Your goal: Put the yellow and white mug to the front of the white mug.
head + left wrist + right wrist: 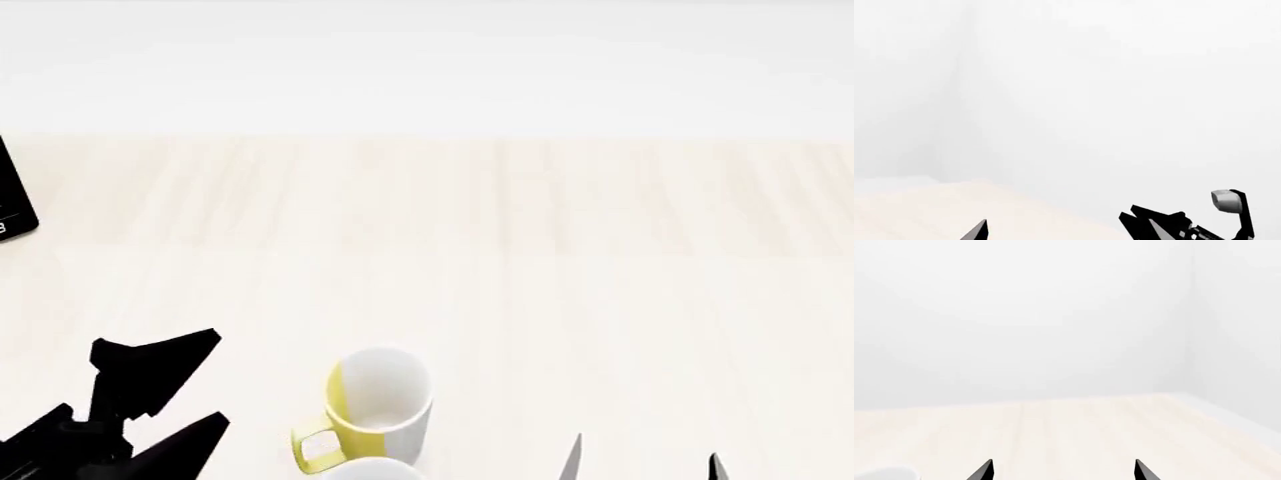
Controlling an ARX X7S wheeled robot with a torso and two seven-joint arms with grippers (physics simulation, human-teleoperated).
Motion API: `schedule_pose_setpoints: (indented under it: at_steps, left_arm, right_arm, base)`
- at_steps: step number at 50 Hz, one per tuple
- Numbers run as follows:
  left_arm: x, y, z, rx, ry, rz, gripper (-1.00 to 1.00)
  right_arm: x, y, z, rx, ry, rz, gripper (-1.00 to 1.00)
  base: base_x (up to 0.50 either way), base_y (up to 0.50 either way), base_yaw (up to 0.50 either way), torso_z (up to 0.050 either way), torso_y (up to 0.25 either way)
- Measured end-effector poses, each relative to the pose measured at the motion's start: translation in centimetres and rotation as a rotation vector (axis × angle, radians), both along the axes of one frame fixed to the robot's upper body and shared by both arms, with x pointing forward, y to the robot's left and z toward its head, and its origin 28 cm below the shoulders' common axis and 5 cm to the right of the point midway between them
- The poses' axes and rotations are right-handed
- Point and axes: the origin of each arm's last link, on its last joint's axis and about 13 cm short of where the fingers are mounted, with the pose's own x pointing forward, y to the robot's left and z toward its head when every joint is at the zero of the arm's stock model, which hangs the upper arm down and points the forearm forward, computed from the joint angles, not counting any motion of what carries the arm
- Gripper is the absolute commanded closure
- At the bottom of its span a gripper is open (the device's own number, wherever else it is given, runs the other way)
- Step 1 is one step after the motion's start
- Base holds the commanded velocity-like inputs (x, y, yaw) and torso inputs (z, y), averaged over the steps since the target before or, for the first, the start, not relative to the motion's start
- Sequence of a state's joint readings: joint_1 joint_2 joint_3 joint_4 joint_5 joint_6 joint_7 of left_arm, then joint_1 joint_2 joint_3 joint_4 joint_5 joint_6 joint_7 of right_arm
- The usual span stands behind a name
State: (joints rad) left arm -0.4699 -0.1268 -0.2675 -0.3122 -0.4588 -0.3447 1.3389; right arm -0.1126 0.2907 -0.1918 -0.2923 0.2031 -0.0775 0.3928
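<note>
Only the rim of the white mug (pixel 371 470) was seen at the near edge of the table (pixel 534 250), the yellow and white mug (pixel 375 407) touching or just behind it, upright. Both the left gripper (pixel 154 400) and right gripper (pixel 643 462) were held apart, empty. Knocking the white mug was judged likely, since the mugs were crowded together.

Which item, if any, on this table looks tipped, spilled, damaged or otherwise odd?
Nothing stands out. The yellow and white mug stands upright and empty on the table, handle toward the left gripper. Only a sliver of the white mug shows at the head view's lower edge, so its state is unclear.
</note>
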Motion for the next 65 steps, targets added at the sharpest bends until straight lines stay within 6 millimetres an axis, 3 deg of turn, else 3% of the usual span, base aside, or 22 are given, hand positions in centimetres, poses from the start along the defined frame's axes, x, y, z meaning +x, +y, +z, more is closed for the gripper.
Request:
schedule_pose_setpoints:
  at_steps: [10,19,28,43,65]
  left_arm:
    - [-2.4,0.5,1.3,-0.051,-0.067,0.025,-1.00]
    - [-5.9,0.0,1.9,-0.077,-0.147,0.153,-1.00]
    - [-9.1,-0.6,2.5,-0.116,-0.199,0.384,-1.00]
    - [-12.7,-1.9,2.9,-0.185,-0.296,0.863,-1.00]
    - [-16.3,-2.6,2.6,-0.382,-0.438,1.252,-1.00]
  right_arm:
    - [-0.4,0.0,0.3,0.000,-0.019,-0.001,-1.00]
    - [-0.9,0.0,0.9,-0.002,-0.057,-0.015,-1.00]
    - [-1.7,0.0,1.6,-0.010,-0.122,-0.041,-1.00]
    - [-2.6,0.1,2.4,-0.032,-0.195,-0.077,-1.00]
    - [-3.3,0.5,2.9,-0.032,-0.258,-0.108,-1.00]
  base:
    - [0.00,0.00,0.00,0.000,0.000]
    - [0.00,0.00,0.00,0.000,0.000]
    - [0.00,0.00,0.00,0.000,0.000]
    - [0.00,0.00,0.00,0.000,0.000]
    - [0.00,0.00,0.00,0.000,0.000]
